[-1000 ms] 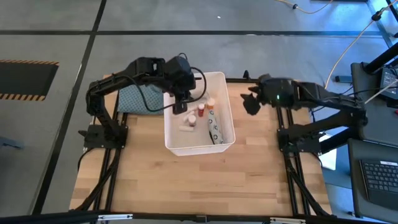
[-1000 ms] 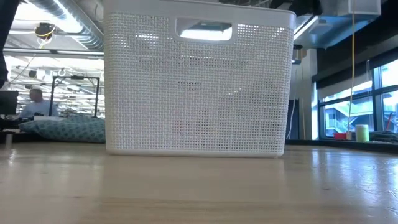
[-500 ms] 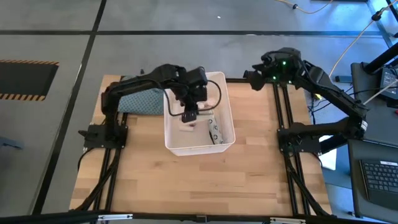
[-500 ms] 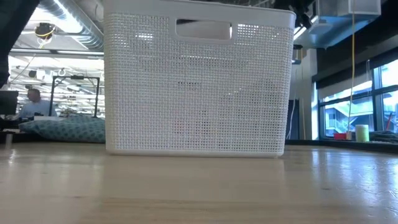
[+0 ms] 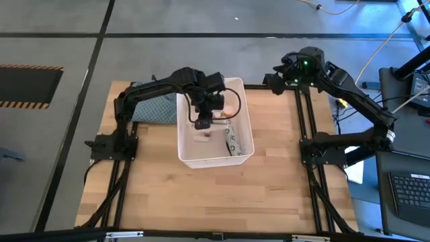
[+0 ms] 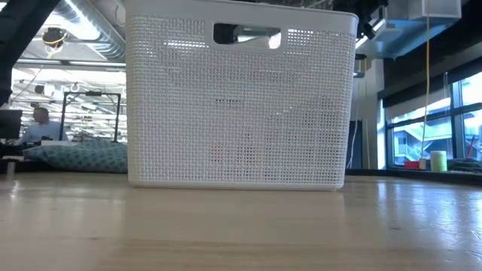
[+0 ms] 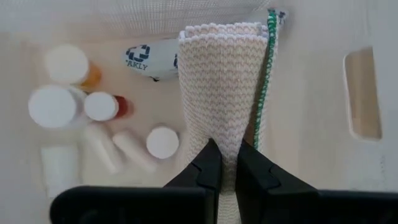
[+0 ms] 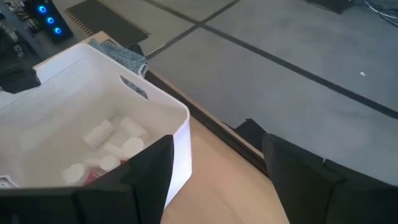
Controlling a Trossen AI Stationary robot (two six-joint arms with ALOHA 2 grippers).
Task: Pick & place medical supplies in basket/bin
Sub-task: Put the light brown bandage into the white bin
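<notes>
The left gripper [image 7: 225, 163] hangs inside the white basket [image 5: 243, 144], jaws pinched narrow on a beige woven bandage [image 7: 222, 87] with a green edge. Beside it on the basket floor lie small white rolls [image 7: 127, 148], capped bottles [image 7: 104, 106] and a printed packet [image 7: 149, 58]. The right gripper [image 5: 275, 81] waits near the table's far right edge, jaws apparently half open, empty.
</notes>
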